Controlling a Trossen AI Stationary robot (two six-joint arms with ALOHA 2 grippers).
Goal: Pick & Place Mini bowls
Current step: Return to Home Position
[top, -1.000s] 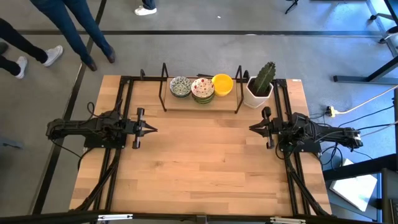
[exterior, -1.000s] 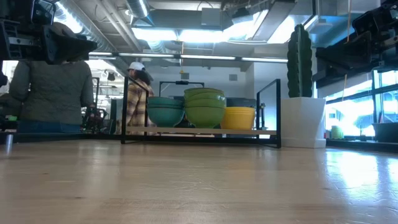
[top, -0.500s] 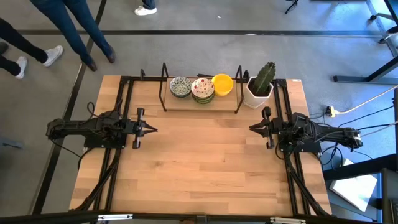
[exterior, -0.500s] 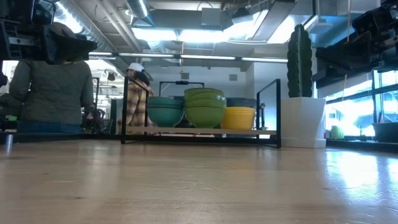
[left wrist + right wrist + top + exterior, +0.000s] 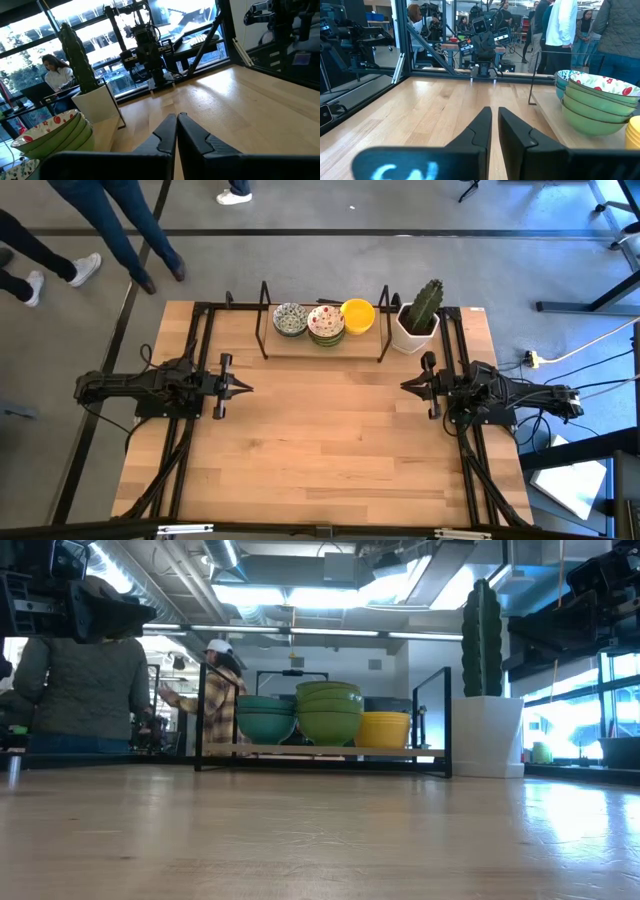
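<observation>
Table (image 5: 320,440): wooden, one arm at each side edge.
Shelf (image 5: 300,346) at far edge carries all bowls, three stacks side by side: green-blue stack (image 5: 290,319), red-speckled stack (image 5: 326,322), yellow stack (image 5: 357,315).
Left gripper (image 5: 243,388), right gripper (image 5: 407,387): jaws nearly together, holding nothing, well apart from shelf.
Bowls likely light, rigid, glazed-slick, chippable; pinch across rim, lift straight up.
</observation>
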